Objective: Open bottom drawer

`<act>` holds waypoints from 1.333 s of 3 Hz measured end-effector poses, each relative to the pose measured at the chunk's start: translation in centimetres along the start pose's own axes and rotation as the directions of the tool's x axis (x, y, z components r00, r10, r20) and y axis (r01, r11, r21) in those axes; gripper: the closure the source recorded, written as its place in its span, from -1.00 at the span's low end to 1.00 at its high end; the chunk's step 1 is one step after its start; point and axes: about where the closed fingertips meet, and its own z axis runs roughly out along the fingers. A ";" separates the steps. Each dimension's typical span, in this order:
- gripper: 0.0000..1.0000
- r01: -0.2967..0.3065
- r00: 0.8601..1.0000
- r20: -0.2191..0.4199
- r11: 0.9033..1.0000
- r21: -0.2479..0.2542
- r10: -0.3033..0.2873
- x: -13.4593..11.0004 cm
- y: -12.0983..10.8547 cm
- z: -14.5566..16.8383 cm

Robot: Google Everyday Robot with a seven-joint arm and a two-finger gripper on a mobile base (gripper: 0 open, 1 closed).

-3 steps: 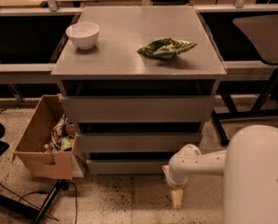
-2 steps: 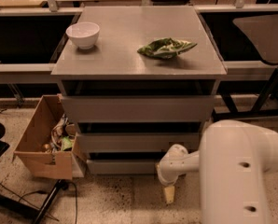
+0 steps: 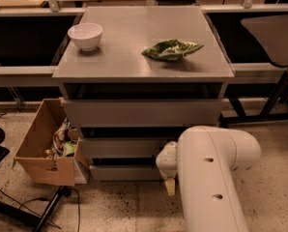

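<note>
Bottom drawer (image 3: pixel 124 172) lowest in the grey cabinet, gripper (image 3: pixel 170 186) at its right part.

Bottom drawer: slim flat grey front just above the speckled floor (image 3: pixel 120 207), dark gap along its upper edge; looks flush or nearly so, cannot tell if pulled out at all. Gripper hangs low in front of the drawer's right portion, its tan tip pointing down past the front's lower edge; contact with the front cannot be told, nor whether the gripper is spread or closed. Bulky white arm (image 3: pixel 211 178) covers the drawer's right end. Above it the mid-height drawer front (image 3: pixel 120 148), then the tallest front (image 3: pixel 141 112). On the cabinet top (image 3: pixel 129 57): white bowl (image 3: pixel 85 36) at left, crumpled green packet (image 3: pixel 171 49) at right, well apart. Open cardboard box (image 3: pixel 40 153) with clutter stands on the floor against the cabinet's left side.
</note>
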 end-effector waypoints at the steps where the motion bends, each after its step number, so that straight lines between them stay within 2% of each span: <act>1: -1.00 -0.044 0.998 -0.043 0.999 -0.013 0.043 1.0 -2.1 1.2; 2: -0.69 -0.069 0.996 -0.063 0.997 -0.032 0.067 1.6 -2.2 2.0; 3: -0.23 -0.148 0.986 -0.095 0.982 -0.117 0.137 3.5 0.3 4.7; 4: 0.24 -0.203 0.977 -0.105 0.965 -0.164 0.187 4.2 2.1 5.8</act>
